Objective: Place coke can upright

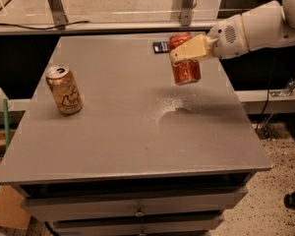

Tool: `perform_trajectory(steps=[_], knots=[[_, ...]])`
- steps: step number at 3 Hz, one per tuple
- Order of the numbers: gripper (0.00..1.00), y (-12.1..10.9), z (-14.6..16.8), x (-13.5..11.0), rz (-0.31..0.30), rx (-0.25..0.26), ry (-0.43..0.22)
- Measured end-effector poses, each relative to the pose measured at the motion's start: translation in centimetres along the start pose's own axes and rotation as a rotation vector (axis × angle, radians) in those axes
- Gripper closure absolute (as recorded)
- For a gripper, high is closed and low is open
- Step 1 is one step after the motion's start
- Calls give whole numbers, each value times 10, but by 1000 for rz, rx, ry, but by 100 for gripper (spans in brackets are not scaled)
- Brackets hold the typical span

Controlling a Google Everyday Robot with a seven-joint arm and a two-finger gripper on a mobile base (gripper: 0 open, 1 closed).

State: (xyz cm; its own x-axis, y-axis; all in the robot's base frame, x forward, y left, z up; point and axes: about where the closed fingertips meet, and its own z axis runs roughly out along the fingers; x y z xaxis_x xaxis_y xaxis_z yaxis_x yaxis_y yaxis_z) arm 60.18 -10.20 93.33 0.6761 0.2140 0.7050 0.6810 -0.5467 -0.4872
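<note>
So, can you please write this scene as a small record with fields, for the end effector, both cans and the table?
end effector: over the far right part of the table, closed around the coke can
coke can: red, held in the air, tilted, not touching the table
tan-gold can: standing upright on the left side, far from the arm
table: grey top, drawers below
small dark object: lying flat near the far edge, behind the coke can

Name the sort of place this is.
Probably a lab or workshop: grey table with drawers, speckled hard floor. The gripper holds the red aluminium coke can above the table's far right.
</note>
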Motion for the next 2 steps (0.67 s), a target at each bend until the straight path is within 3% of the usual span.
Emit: perform_trajectory(steps=[1,2], knots=[[100,-5,7,-3,-78,90,-18],[100,-7,8,-10,-203,152,-16]])
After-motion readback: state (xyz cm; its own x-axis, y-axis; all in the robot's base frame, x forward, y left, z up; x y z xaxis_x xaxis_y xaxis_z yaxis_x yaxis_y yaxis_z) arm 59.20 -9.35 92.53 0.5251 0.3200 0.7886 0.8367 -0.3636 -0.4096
